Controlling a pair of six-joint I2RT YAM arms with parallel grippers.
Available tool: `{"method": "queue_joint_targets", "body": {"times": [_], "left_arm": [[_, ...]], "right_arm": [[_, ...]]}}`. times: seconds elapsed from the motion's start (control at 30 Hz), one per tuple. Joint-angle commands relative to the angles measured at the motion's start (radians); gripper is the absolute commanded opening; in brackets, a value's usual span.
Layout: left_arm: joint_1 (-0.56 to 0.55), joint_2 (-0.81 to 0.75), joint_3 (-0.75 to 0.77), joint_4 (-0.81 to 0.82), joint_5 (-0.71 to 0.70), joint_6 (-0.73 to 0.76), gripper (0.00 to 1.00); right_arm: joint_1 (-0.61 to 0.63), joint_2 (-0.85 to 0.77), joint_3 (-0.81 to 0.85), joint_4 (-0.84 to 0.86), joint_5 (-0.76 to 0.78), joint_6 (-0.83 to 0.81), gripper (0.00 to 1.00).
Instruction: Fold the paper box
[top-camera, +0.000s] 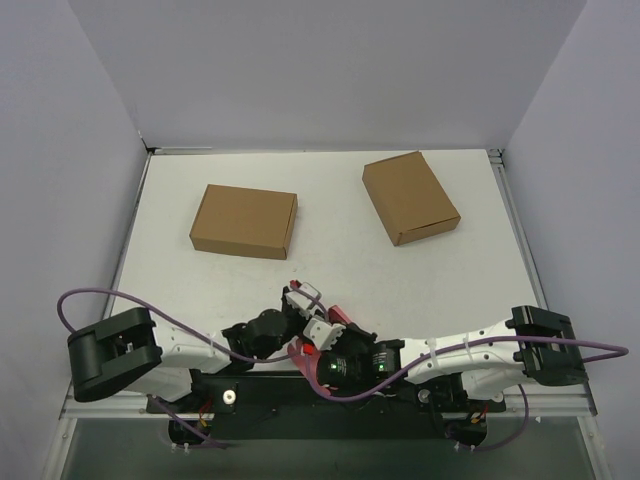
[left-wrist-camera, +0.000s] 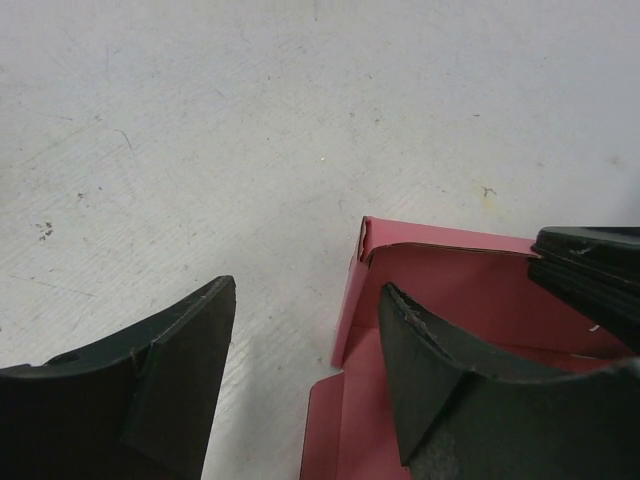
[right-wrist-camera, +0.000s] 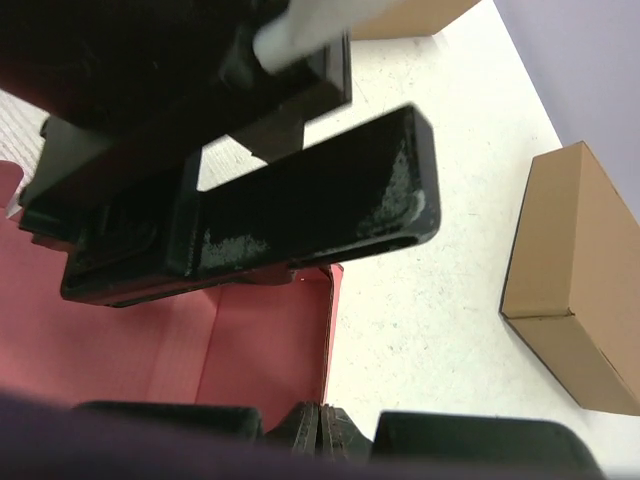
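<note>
Pink thin-card paper box (left-wrist-camera: 450, 290), part-folded, sits at near edge of white table (top-camera: 450, 290) between both arms; left gripper (left-wrist-camera: 305, 295) fingers apart, straddling its wall; right gripper (right-wrist-camera: 320, 420) pinched on a wall edge; two brown cardboard boxes (top-camera: 244, 221) lie well beyond.

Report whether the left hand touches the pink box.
Cannot tell. In the left wrist view one left hand finger overlaps the pink box; no contact or gap shows.
</note>
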Motion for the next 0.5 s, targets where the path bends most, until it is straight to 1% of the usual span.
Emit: {"method": "queue_joint_targets", "body": {"times": [0.0,0.1,0.13,0.2,0.23,0.27,0.3,0.33,0.37,0.4,0.43,0.47], "left_arm": [[0.002,-0.099,-0.031,-0.014,0.041,0.030,0.69],[0.003,-0.190,-0.058,-0.075,0.047,0.015,0.70],[0.005,-0.246,-0.064,-0.098,0.041,0.000,0.71],[0.011,-0.311,-0.081,-0.186,0.007,-0.025,0.71],[0.017,-0.379,-0.081,-0.218,-0.001,-0.057,0.73],[0.026,-0.412,-0.080,-0.294,-0.011,-0.072,0.74],[0.055,-0.473,-0.066,-0.336,-0.002,-0.103,0.75],[0.077,-0.499,-0.057,-0.376,0.007,-0.117,0.76],[0.101,-0.521,-0.048,-0.448,0.048,-0.129,0.77],[0.129,-0.555,-0.026,-0.482,0.071,-0.163,0.77],[0.199,-0.567,-0.018,-0.531,0.106,-0.181,0.77],[0.231,-0.576,-0.012,-0.546,0.172,-0.198,0.77]], "right_arm": [[-0.003,-0.017,0.019,-0.034,0.022,0.012,0.00],[-0.003,-0.014,0.017,-0.029,0.036,0.001,0.00],[-0.005,-0.011,0.017,-0.025,0.039,-0.008,0.00],[-0.008,0.000,0.017,-0.017,0.048,-0.026,0.00],[-0.012,0.006,0.019,-0.005,0.052,-0.037,0.00],[-0.015,0.010,0.019,0.001,0.049,-0.043,0.00],[-0.017,0.018,0.020,0.011,0.048,-0.063,0.00],[-0.021,0.024,0.022,0.024,0.043,-0.071,0.00],[-0.023,0.033,0.033,0.030,0.040,-0.085,0.00],[-0.026,0.043,0.037,0.044,0.036,-0.108,0.00],[-0.032,0.050,0.045,0.050,0.033,-0.120,0.00],[-0.037,0.072,0.051,0.057,0.031,-0.132,0.00]]}}
